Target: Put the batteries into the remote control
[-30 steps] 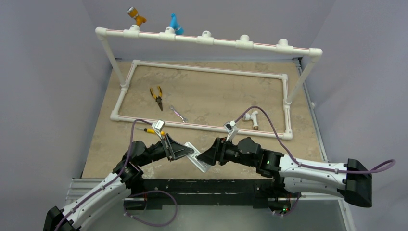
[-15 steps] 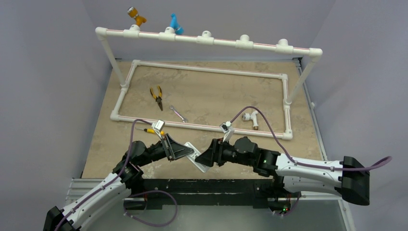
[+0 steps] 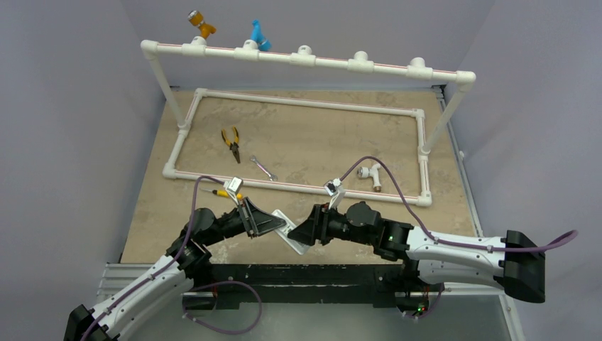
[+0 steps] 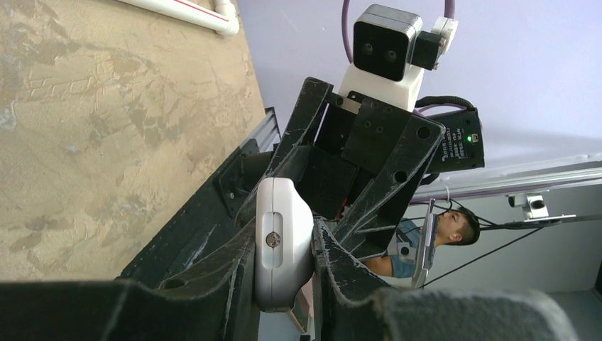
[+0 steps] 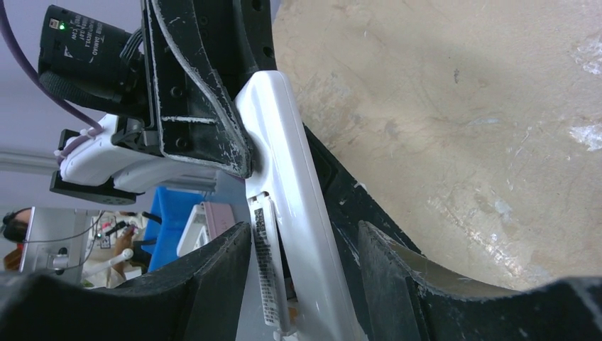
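Left fingers pinch the remote control between them, steadying it for loading — right fingers straddle its other end, grip unclear.

remote control cut off at bottom edge, front face hidden

Print on the remote control label is illegible.

Tilted white remote control between left tool and right tool, over the counter's near edge; pliers and wrench inside white pipe frame; screwdriver just outside it
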